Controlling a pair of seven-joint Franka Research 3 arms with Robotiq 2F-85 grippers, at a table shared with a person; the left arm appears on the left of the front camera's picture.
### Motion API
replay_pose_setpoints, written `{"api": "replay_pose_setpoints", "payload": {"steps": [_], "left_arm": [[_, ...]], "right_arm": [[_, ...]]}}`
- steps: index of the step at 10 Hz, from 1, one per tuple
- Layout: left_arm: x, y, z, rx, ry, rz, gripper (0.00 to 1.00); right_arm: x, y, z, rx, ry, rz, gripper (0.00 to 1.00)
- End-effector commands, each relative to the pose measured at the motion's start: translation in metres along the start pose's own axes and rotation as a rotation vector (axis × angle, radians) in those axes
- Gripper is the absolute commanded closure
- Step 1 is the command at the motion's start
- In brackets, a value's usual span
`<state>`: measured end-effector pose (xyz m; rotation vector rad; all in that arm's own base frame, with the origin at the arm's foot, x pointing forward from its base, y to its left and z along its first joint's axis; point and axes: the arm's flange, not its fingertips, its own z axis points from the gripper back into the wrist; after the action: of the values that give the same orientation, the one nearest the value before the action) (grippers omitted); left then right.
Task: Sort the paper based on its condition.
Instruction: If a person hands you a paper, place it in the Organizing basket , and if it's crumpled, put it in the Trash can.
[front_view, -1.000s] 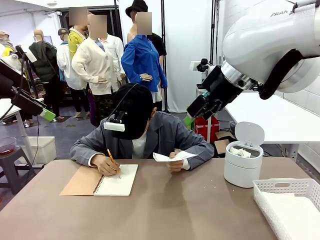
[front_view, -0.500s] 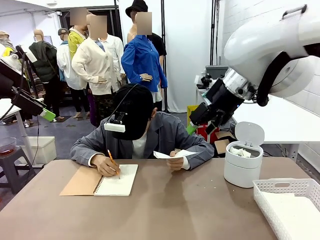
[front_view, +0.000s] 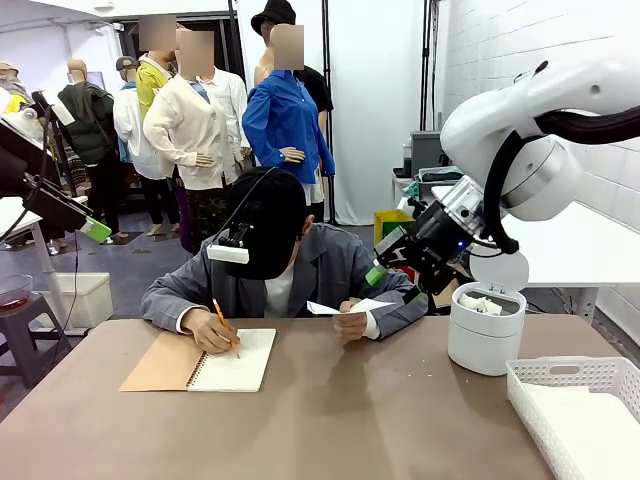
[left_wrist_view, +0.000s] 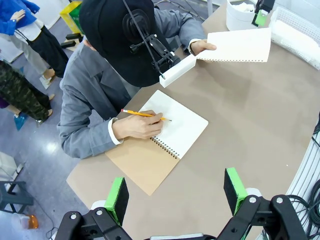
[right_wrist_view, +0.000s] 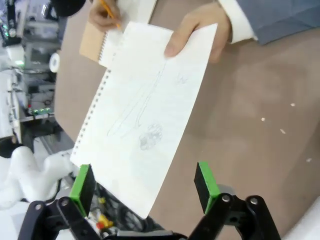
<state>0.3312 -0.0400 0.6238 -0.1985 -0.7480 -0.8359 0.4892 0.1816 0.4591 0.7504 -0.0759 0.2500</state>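
A flat white sheet of paper (front_view: 345, 308) (right_wrist_view: 145, 115) (left_wrist_view: 237, 46) with a torn spiral edge and faint pencil marks is held up over the table by the person's hand (right_wrist_view: 197, 27). My right gripper (front_view: 385, 268) (right_wrist_view: 144, 187) hangs open just above and to the right of it, its green pads on either side of the sheet's near end without touching. Crumpled paper (front_view: 485, 303) lies in the small white lidded bin (front_view: 483, 345). My left gripper (left_wrist_view: 176, 195) is open and empty, high over the table's left side.
The person writes with a pencil in a tan-covered spiral notebook (front_view: 215, 362) (left_wrist_view: 172, 132) at the left. A white lattice basket (front_view: 575, 375) with flat white sheets stands at the front right. The brown table (front_view: 350, 420) is bare in the middle.
My right arm has swung down and towards the person, bringing its open gripper close to the held sheet. The person still holds the sheet and keeps writing.
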Motion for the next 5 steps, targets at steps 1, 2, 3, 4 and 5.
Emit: {"api": "replay_pose_setpoints", "payload": {"steps": [1, 2, 3, 4, 5], "left_arm": [[0.0, 0.0015, 0.0002, 0.004, -0.005, 0.002, 0.0], [0.0, 0.0015, 0.0002, 0.004, -0.005, 0.002, 0.0], [0.0, 0.0015, 0.0002, 0.004, -0.005, 0.002, 0.0], [0.0, 0.0015, 0.0002, 0.004, -0.005, 0.002, 0.0], [0.0, 0.0015, 0.0002, 0.004, -0.005, 0.002, 0.0]], "right_arm": [[0.0081, 0.0036, -0.004, -0.003, -0.013, -0.035, 0.0], [0.0, 0.0, 0.0, 0.0, 0.0, 0.0, 0.0], [0.0, 0.0, 0.0, 0.0, 0.0, 0.0, 0.0], [0.0, 0.0, 0.0, 0.0, 0.0, 0.0, 0.0], [0.0035, -0.0032, -0.0031, 0.007, -0.003, -0.02, 0.0]]}}
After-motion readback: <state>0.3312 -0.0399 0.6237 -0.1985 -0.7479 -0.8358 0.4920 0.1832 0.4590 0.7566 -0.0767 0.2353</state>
